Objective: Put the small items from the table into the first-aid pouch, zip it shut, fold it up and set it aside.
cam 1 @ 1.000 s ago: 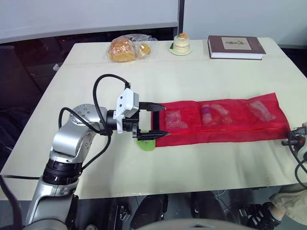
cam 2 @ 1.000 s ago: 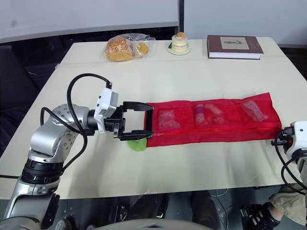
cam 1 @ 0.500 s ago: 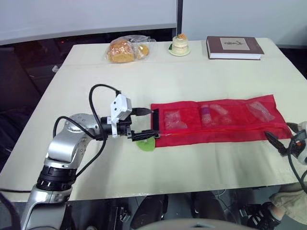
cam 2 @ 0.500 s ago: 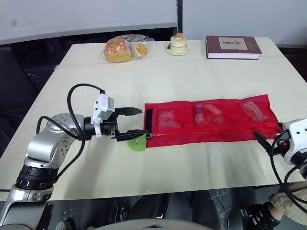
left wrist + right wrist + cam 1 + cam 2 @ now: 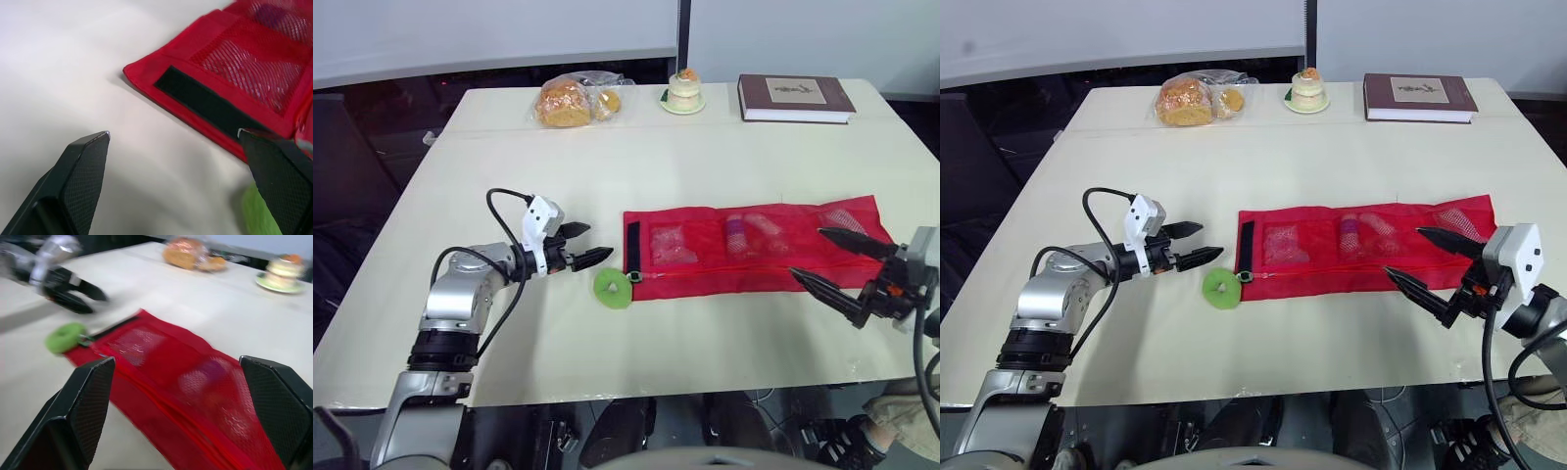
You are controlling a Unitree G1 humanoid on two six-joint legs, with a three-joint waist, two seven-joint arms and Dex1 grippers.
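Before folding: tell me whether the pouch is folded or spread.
Spread: the pouch lies flat at full length, all mesh pockets showing.

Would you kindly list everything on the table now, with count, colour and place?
table: 1, cream, under everything
pouch: 1, red mesh, unfolded, right half
small items: several, pale, one purple, inside the pouch's pockets
ring: 1, green, at the pouch's near-left corner
bread bag: 1, clear, far left
cake: 1, cream, far middle
book: 1, brown, far right
left gripper: 1, black, open, left of ring
right gripper: 1, black, open, at pouch's right end
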